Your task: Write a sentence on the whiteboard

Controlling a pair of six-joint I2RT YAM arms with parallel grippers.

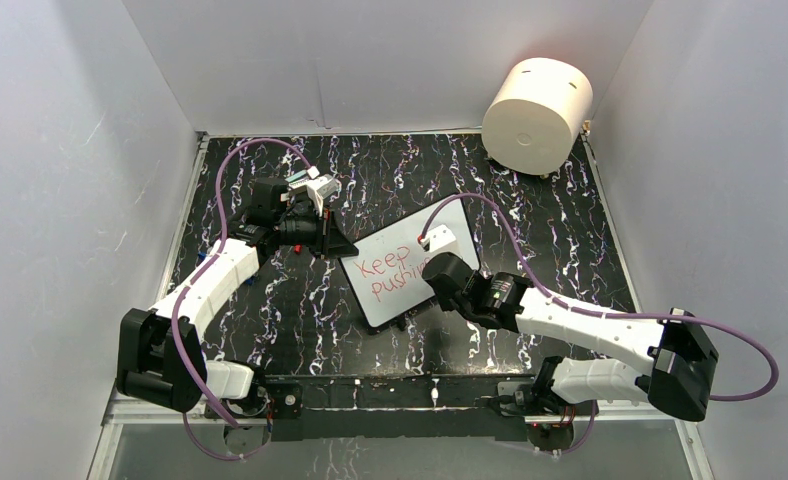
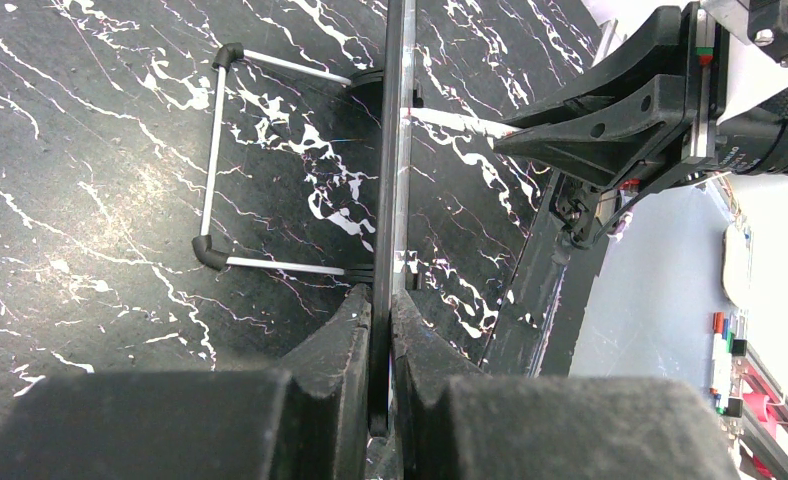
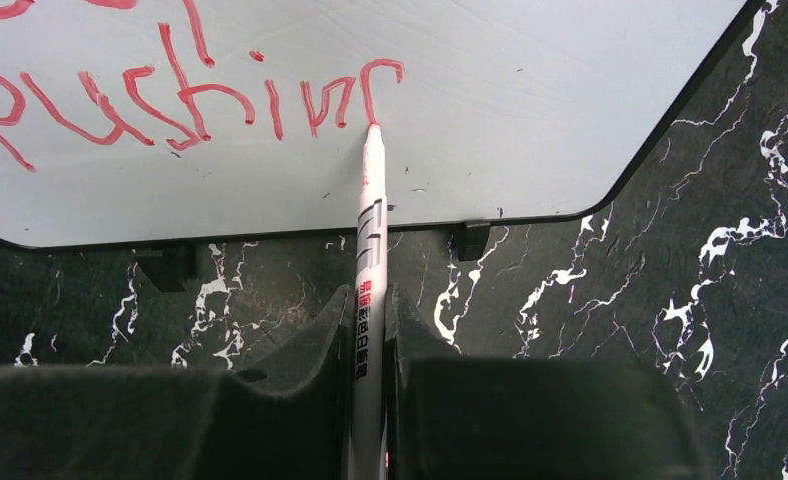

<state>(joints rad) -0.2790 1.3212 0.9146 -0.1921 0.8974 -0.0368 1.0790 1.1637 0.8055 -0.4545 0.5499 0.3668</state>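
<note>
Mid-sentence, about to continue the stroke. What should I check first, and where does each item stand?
1. Left gripper shut on the edge of the flat white, black-rimmed whiteboard: ok.
2. Right gripper shut on the slim white marker: ok.
3. Marker's red tip touching the board at the unfinished "g": ok.
4. Red handwritten sentence complete: not ok; it stops partway through "pushing".
5. Ink remaining: cannot tell.

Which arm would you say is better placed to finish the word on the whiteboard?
Right: the right gripper holds the marker, its tip on the unfinished letter; the left gripper is clamped on the whiteboard edge.
</note>
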